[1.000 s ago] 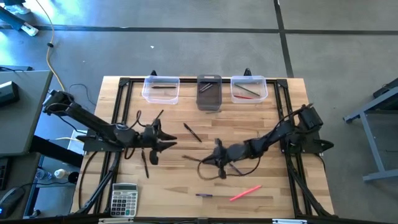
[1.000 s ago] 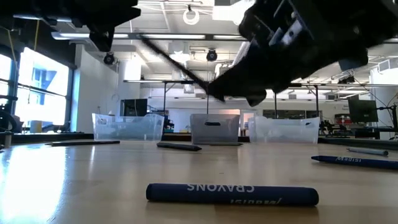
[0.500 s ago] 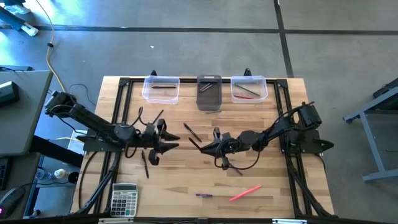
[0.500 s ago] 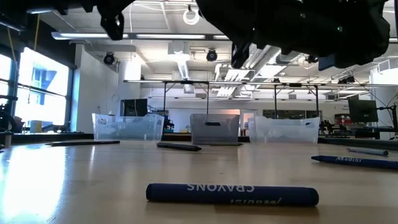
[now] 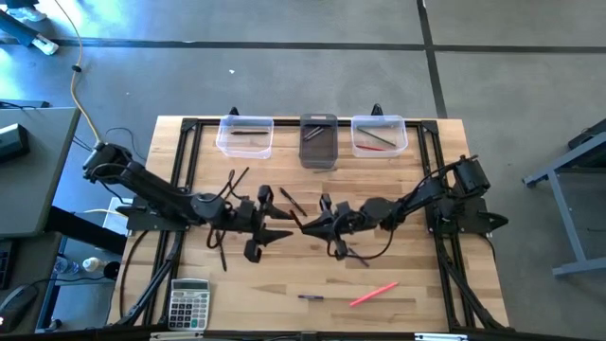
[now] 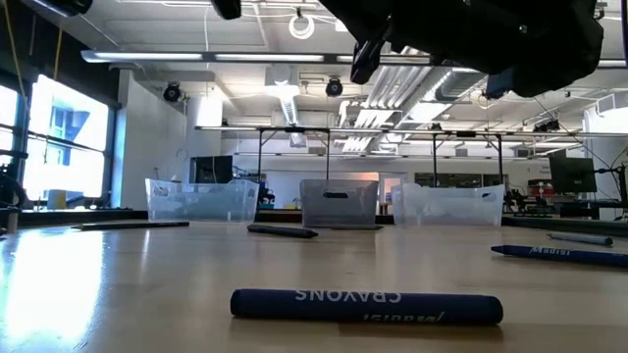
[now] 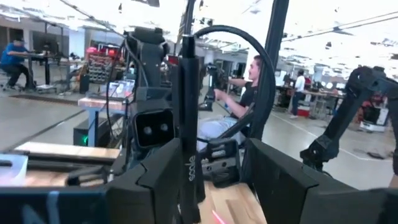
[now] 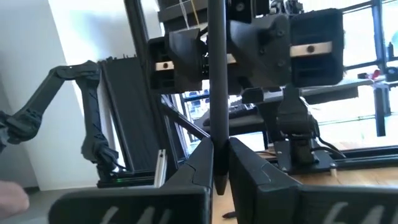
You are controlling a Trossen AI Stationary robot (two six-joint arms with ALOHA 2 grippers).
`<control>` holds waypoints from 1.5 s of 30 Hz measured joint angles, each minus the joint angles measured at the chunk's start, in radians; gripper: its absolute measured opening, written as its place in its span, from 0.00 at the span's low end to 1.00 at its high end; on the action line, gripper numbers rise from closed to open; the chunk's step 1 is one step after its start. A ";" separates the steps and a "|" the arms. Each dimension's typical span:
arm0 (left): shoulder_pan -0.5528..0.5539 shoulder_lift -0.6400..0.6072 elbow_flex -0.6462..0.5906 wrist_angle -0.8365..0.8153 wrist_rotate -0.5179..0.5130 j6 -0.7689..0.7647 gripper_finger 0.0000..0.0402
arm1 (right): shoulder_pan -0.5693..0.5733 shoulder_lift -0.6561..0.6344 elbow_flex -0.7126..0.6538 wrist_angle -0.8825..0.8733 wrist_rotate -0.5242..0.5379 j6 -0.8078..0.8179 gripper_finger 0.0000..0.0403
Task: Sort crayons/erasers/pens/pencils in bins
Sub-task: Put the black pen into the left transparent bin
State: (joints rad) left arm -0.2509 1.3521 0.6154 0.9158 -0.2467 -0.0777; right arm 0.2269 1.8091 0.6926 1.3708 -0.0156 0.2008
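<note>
Midair, right end effector (image 5: 305,225) clamps dark pen (image 8: 216,81).

Left tool (image 5: 276,222) part open, facing clamped right tool (image 5: 305,225) mid-table.

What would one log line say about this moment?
stage: likely handover | right gripper: shut on dark pen | left gripper: open, pen between its fingers
</note>
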 joint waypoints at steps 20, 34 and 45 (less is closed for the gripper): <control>0.051 0.051 0.074 0.008 0.045 0.085 0.03 | 0.001 -0.001 0.001 0.012 0.006 -0.026 0.10; 0.055 -0.106 0.076 -0.171 -0.096 0.229 0.02 | 0.001 0.000 0.000 -0.205 0.115 -0.052 0.52; 0.168 -0.293 0.218 -0.905 -0.381 0.229 0.02 | -0.049 -0.119 0.000 -0.617 0.157 -0.185 0.48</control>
State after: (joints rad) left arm -0.0825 1.0588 0.8337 0.0107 -0.6281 0.1513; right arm 0.1781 1.6902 0.6926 0.7537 0.1411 0.0160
